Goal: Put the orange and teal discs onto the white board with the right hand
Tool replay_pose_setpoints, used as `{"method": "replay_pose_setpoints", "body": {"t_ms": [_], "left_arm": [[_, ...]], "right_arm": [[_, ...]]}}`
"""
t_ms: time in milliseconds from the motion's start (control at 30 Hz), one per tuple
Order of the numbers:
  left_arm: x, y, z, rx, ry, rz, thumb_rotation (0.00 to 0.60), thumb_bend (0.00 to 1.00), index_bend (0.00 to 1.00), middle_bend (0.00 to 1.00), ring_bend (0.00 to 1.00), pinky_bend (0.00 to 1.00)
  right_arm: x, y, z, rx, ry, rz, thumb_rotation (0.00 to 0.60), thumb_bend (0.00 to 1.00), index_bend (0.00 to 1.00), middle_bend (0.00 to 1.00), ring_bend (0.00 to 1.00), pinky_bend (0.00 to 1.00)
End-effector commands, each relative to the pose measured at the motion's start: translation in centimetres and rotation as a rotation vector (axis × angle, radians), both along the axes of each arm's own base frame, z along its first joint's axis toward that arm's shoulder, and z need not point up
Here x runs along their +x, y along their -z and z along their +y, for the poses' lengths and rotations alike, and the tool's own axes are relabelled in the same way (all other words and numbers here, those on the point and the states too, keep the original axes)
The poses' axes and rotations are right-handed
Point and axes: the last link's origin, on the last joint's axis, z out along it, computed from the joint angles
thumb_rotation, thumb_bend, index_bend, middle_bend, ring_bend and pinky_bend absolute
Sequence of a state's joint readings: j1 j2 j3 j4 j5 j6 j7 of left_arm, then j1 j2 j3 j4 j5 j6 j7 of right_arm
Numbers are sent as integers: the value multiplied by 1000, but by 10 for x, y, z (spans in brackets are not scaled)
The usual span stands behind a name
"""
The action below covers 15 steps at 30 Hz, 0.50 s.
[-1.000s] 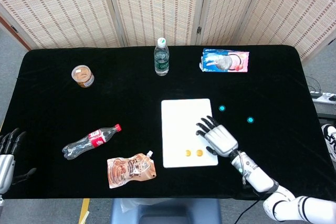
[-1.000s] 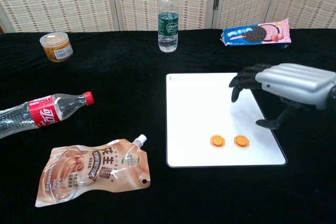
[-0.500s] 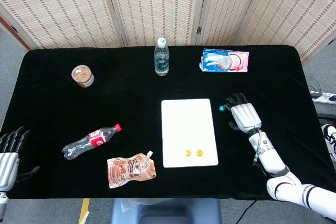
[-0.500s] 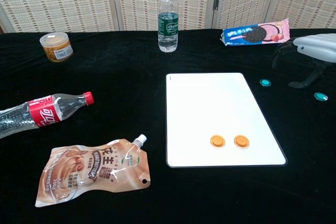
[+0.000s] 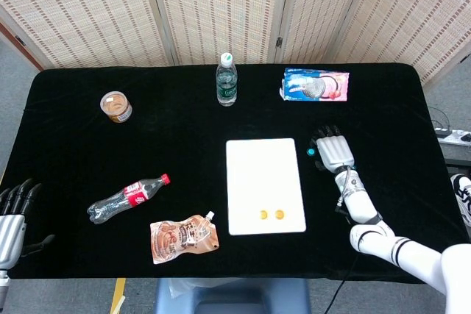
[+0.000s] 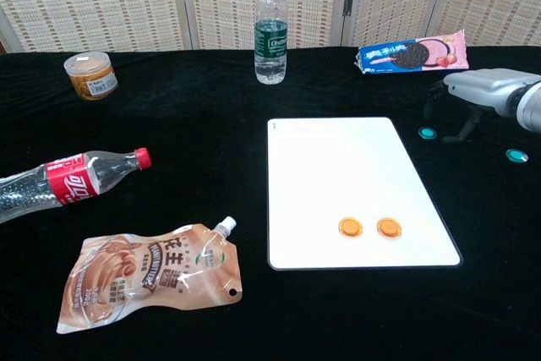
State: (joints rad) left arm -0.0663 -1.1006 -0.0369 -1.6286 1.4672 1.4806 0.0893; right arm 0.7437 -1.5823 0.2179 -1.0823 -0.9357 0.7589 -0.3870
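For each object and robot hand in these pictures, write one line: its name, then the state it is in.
White board: flat on the table.
Orange discs: both on the board.
Near teal disc: off the board, under the right robot hand.
Far teal disc: off the board.
Right robot hand: fingers pointing down, holding nothing.
Left robot hand: idle at the table edge, empty.
Water bottle: upright, capped.
Cola bottle: on its side, capped.
Pouch: lying flat.

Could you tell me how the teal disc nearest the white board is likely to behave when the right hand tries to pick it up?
The teal disc looks small and very flat on the black cloth, so the right hand may struggle to get fingers under its edge. It probably weighs little and could slide rather than lift if nudged. Lying flat, it seems unlikely to roll.
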Motion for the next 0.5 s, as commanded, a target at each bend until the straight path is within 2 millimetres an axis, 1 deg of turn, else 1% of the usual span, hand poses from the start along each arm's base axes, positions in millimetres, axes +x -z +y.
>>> {"method": "replay_pose_setpoints", "body": {"t_ms": [33,500], "left_arm": [[0,0,0,-1,-1,1,600,156,0,0,0,0],[0,-1,0,2,-7,4,600,156,0,0,0,0]], "right_arm": [[3,6,-7,4,8,9,600,379,368,161,44,0],[0,14,-21,0,40,36,600,378,411,164,42,0]]}}
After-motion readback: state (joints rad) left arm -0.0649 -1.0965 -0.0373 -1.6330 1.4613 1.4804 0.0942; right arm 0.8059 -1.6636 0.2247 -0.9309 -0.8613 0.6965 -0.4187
